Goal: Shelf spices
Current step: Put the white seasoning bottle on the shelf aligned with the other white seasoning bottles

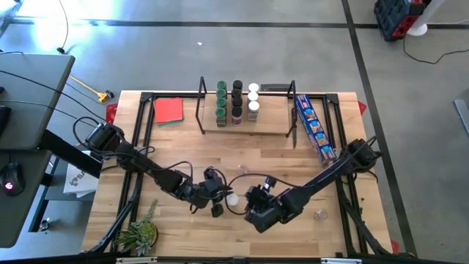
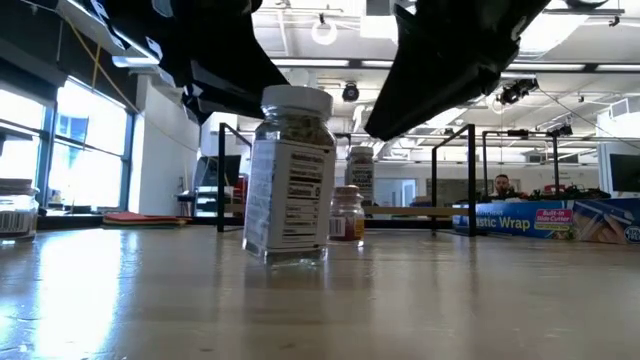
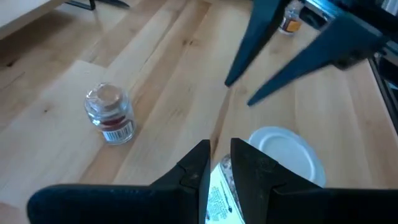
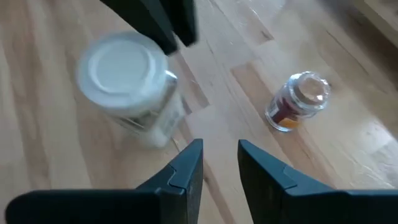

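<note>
Pale butcher-block planks make up the table (image 1: 242,158) seen from above, set on a grey floor. At its far edge stands the shelf (image 1: 245,117) — a low light-wood board between thin black metal uprights — carrying three short rows of jars: green-lidded (image 1: 221,99), black-lidded (image 1: 237,99) and white-lidded (image 1: 253,99). A flat red square (image 1: 168,110) lies to its left, a long blue printed packet (image 1: 315,126) to its right, and a small green plant (image 1: 139,236) sits at the near left corner. Both dark arms reach toward the near centre; the left gripper (image 1: 215,192) and right gripper (image 1: 258,196) flank a white-lidded jar (image 1: 232,199) standing on the wood. A clear-lidded jar (image 1: 320,215) lies well apart, to the right.

From table height, that white-lidded jar (image 2: 290,175) stands upright, glass with a printed label and pale contents, dark arm shapes hanging just above it. A smaller jar (image 2: 346,214) with reddish contents stands behind it.

Past the left gripper (image 3: 217,163), its fingers (image 3: 196,165) are a narrow slit apart and hold nothing; the white round lid (image 3: 283,152) sits just beside them. A clear-lidded glass jar (image 3: 110,113) of red spice stands off to one side.

Past the right gripper (image 4: 219,163), the fingers (image 4: 186,163) likewise stand slightly apart and empty — the white lid (image 4: 121,68) near, an orange-red jar (image 4: 298,101) farther off.
</note>
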You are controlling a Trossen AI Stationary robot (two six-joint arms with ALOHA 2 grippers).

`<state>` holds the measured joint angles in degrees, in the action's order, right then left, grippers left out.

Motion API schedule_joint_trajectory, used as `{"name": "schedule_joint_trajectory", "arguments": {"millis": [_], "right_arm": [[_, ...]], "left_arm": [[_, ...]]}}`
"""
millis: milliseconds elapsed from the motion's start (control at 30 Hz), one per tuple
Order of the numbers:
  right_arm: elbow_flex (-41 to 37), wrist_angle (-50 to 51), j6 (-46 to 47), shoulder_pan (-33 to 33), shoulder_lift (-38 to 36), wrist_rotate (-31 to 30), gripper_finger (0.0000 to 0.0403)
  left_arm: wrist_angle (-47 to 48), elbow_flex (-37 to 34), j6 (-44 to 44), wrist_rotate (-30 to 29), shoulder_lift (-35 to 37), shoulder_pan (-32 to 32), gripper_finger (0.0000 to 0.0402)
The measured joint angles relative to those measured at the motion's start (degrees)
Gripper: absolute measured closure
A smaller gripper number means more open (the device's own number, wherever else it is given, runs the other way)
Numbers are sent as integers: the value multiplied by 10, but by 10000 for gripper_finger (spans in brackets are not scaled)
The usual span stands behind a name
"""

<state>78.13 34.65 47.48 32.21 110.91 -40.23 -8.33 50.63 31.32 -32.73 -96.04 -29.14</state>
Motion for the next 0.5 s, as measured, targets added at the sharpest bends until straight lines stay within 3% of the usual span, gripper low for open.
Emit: {"name": "schedule_joint_trajectory", "arguments": {"millis": [233, 400, 500], "right_arm": [[0, 53, -28, 11, -25, 20, 309], [-15, -104, -178, 12, -18, 214, 309], [-30, -199, -236, -5, 4, 249, 309]], "left_arm": [[119, -1, 71, -17, 25, -21, 342], [179, -2, 149, 18, 16, -34, 342], [137, -2, 151, 79, -14, -37, 342]]}}
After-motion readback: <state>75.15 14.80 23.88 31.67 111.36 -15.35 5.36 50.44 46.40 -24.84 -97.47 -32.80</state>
